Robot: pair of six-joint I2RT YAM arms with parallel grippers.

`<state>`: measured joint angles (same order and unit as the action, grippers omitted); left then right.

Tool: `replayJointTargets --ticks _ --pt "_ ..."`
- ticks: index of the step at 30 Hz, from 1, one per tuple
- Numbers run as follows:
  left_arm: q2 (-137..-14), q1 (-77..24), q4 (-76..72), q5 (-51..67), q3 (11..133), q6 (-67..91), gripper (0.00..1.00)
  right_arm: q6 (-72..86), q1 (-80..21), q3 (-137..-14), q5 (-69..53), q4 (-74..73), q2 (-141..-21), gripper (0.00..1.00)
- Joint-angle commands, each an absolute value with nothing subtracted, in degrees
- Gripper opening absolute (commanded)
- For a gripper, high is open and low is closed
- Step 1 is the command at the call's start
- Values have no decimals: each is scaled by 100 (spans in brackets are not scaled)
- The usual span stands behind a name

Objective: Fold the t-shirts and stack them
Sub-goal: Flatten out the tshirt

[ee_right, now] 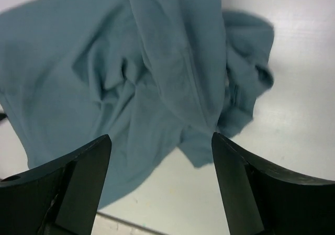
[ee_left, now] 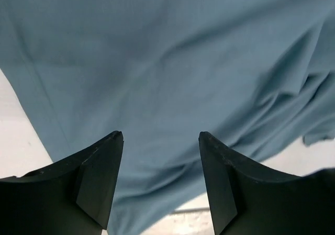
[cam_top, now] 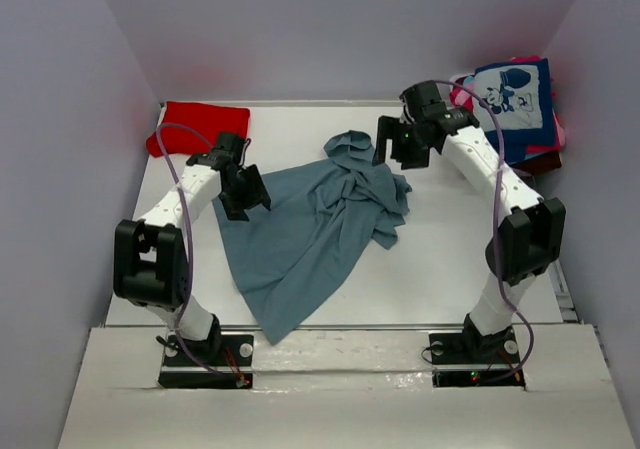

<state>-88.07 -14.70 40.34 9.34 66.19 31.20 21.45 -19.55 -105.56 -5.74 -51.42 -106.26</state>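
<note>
My left gripper (ee_left: 160,135) and right gripper (ee_right: 161,136) both stand wide, gripping nothing; the grey-blue t-shirt (cam_top: 310,239) lies rumpled beneath both jaws; I'd pinch opposite edges and spread it flat.

From above and behind I see the whole table (cam_top: 450,259); both my wrist cameras look closely down on the grey-blue t-shirt (ee_left: 167,62)
</note>
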Motion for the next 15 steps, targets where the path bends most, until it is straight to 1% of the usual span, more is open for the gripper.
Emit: replayJointTargets --ticks 1,3,6,7,10,15 --pt "-9324 -1020 3472 914 7416 2629 70 2355 -2241 -8935 -958 -5089 -9933 77" --pt "-9649 -950 3384 914 7645 2593 70 2408 -2302 -8431 -1089 -5045 -9616 75" --pt "-10028 -774 3200 1097 7760 2566 71 2636 -2303 -7325 -1203 -4809 -9291 68" --pt "-10124 -773 3164 1168 7778 2549 71 2680 -2303 -7321 -1230 -4755 -9220 68" --pt "-10423 -589 3033 1248 7761 2496 71 2873 -2355 -6629 -1362 -4563 -8983 67" --pt "-10634 -396 2839 1336 7682 2365 71 3050 -2408 -6197 -1310 -4307 -8956 66"
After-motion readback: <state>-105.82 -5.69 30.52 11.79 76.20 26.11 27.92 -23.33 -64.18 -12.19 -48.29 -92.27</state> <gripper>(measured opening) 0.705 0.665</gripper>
